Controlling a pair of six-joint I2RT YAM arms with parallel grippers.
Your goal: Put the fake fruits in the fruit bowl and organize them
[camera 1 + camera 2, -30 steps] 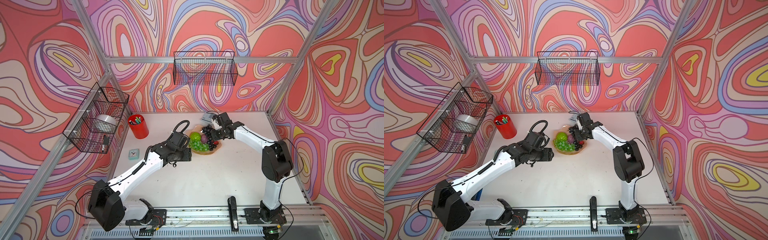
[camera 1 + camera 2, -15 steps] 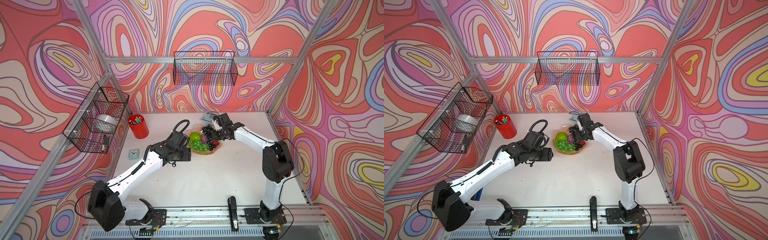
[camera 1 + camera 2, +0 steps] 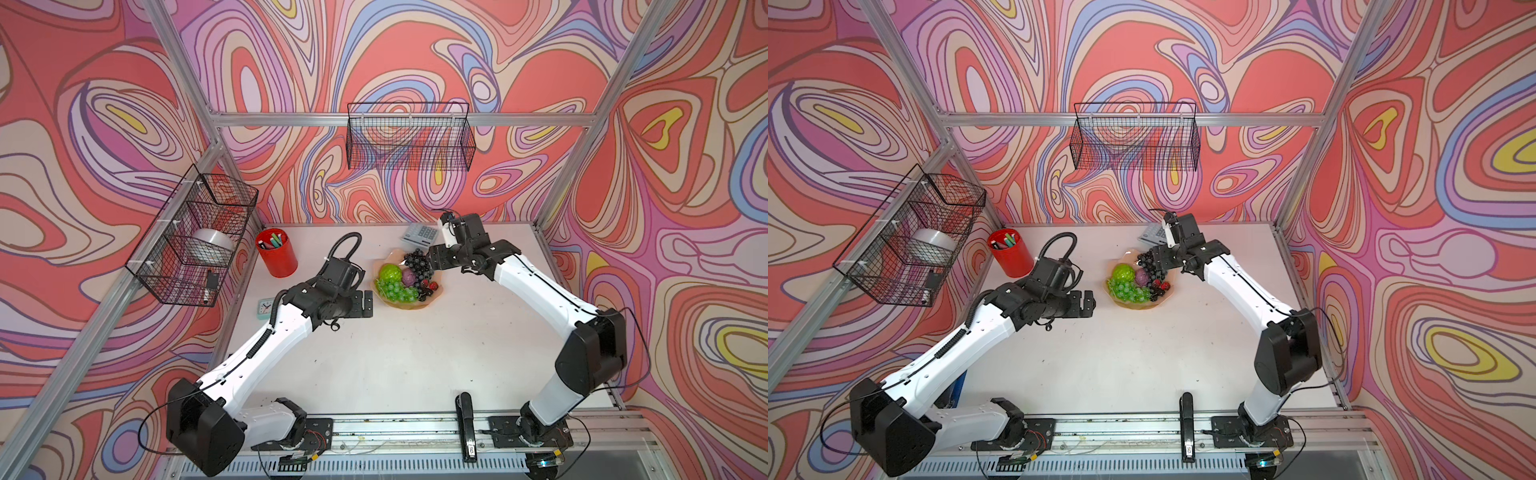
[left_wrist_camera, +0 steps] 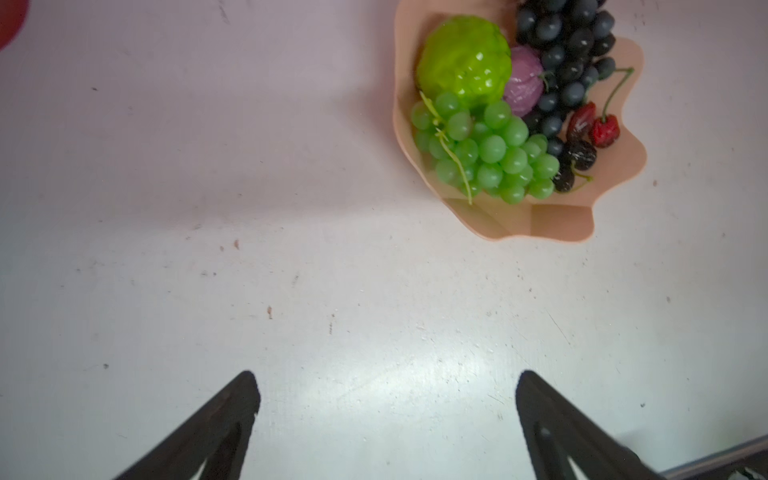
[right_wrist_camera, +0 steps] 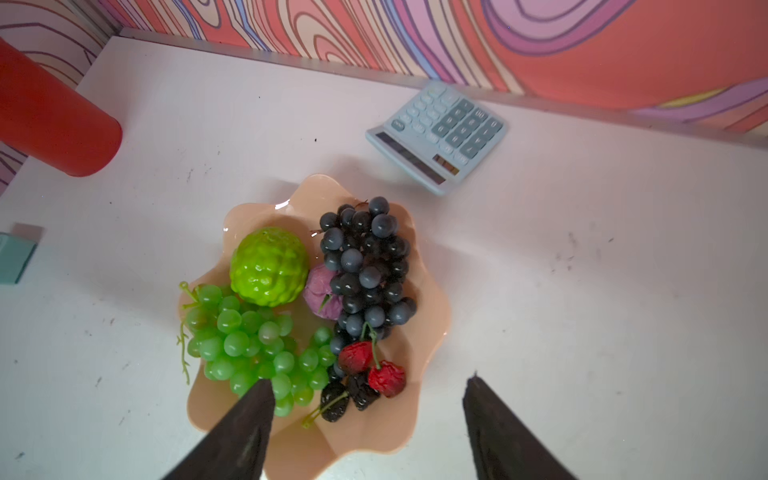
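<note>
Your left jaws stand wide apart with nothing between them, over bare desk (image 4: pixel 374 291). In both top views they sit just left of the fruit bowl (image 3: pixel 409 306), near its rim but clear of it.

Your right jaws are also spread wide and empty. They hang over the far right side of the bowl, close beside the dark purple grape bunch (image 5: pixel 365 266). In the right wrist view one fingertip (image 5: pixel 253 415) overlaps the edge of the green grape bunch (image 5: pixel 249 345); you cannot tell from the pictures whether it touches.

All the fake fruits lie inside the bowl. The bumpy lime-green ball (image 5: pixel 269 272) sits at the far left, and the bumpy purple ball (image 5: pixel 322 297) is pressed between it and the dark grapes. The dark bunch runs along the far right side, its end reaching the far rim. The green bunch fills the near left. The red cherry pair (image 5: pixel 372 365) lies on the right side beside the green grapes, its stem laid across the end of the dark grapes. The black cherry pair (image 5: pixel 349 397) touches the red one on its near side.

The bowl stands toward the back middle of the desk. Behind it, apart, lies a pale blue calculator (image 5: pixel 440 135). A red pen cup (image 3: pixel 276 252) stands well to the left, and a small teal clock (image 3: pixel 266 308) sits near the left edge.
</note>
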